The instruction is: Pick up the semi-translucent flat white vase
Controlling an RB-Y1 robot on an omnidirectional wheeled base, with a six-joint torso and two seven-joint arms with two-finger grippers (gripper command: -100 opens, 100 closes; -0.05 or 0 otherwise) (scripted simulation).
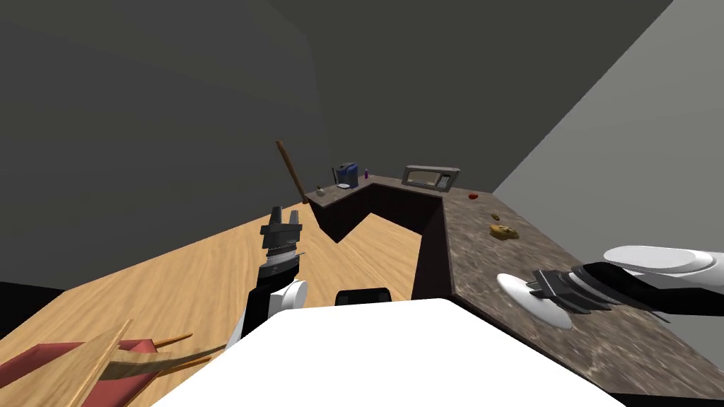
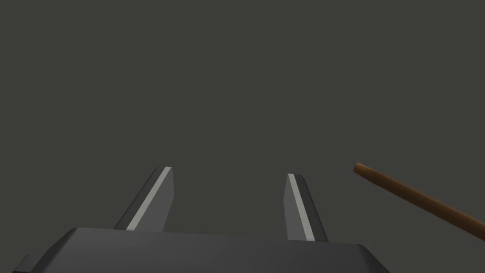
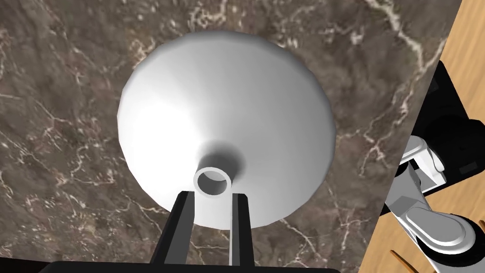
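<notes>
Vase (image 3: 222,113) on marbled counter (image 3: 57,95), neck tight between right jaws; left jaws apart; yellow-brown object (image 1: 503,231) well beyond.

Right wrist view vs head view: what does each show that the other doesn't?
Right wrist only: the round neck opening of the flat white vase, its neck pressed between the fingers of the right gripper. Head only: a grey microwave and a blue appliance farther along the brown marbled countertop. Both: the vase on that countertop, and the right gripper.
</notes>
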